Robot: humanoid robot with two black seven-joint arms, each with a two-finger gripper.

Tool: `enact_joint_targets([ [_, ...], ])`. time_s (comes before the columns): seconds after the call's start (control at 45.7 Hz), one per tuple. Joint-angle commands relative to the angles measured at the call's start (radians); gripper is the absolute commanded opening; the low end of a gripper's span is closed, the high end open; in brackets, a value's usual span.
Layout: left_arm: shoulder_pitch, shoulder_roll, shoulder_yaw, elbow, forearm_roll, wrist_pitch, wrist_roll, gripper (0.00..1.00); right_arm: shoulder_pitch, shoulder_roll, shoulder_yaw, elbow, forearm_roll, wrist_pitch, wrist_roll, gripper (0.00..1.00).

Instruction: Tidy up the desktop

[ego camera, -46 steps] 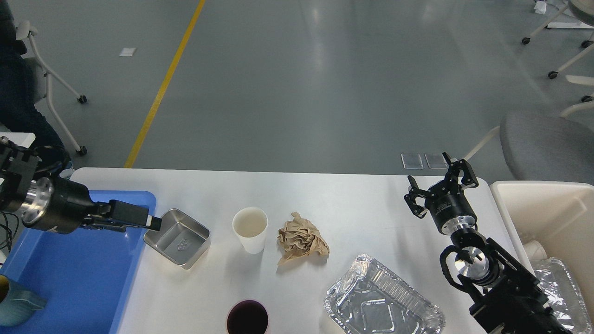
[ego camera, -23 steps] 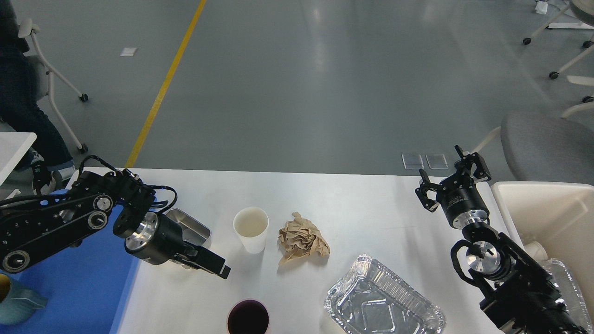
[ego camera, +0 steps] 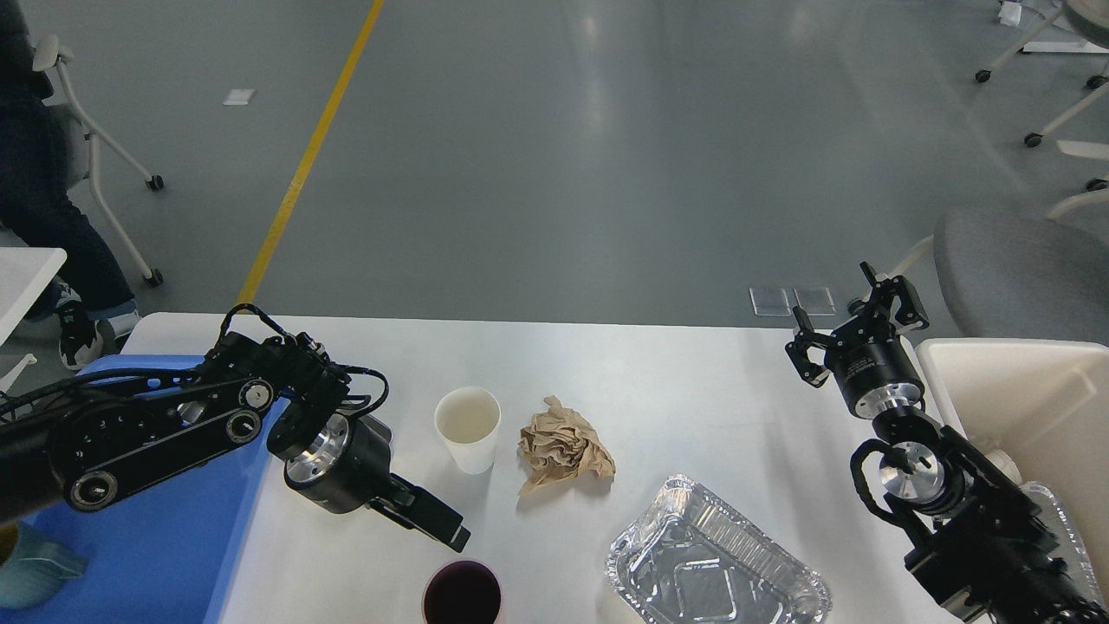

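The white desktop (ego camera: 676,373) holds a white paper cup (ego camera: 468,427), a crumpled brown paper (ego camera: 563,446), a foil tray (ego camera: 715,563) and a dark cup (ego camera: 462,594) at the front edge. My left gripper (ego camera: 437,526) points down and right, its tip just above and left of the dark cup. Its fingers look like one dark bar. A small steel tray (ego camera: 379,427) is mostly hidden behind my left wrist. My right gripper (ego camera: 856,316) is open and empty over the far right corner of the desktop.
A blue plastic tray (ego camera: 165,546) lies at the left with a teal mug (ego camera: 26,563) in it. A beige bin (ego camera: 1022,390) stands at the right with a foil tray (ego camera: 1053,537) inside. A grey chair (ego camera: 1022,269) stands beyond the bin.
My left arm has swung right, from the steel tray's edge to the front near the dark cup. My right gripper has drifted a little right and farther away.
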Motion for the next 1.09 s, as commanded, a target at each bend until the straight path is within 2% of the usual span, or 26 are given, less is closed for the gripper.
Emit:
enact_joint_targets([
  [0.0,0.011,0.000,0.011,0.000,0.001,0.000,0.001,0.99,0.001,-0.003,-0.002,0.000,0.000,-0.001,0.000,1.00],
  [0.46,0.036,-0.055,0.061,0.014,0.025,0.000,0.004,0.99,0.001,-0.020,0.000,0.001,0.000,0.002,0.002,1.00],
  [0.679,0.045,-0.080,0.061,0.028,0.047,0.000,0.044,0.99,0.000,-0.029,0.000,0.001,0.001,0.003,0.002,1.00],
  [1.073,0.076,-0.129,0.060,0.072,0.076,0.000,0.047,0.98,-0.002,-0.029,0.000,0.001,0.001,0.005,0.000,1.00],
])
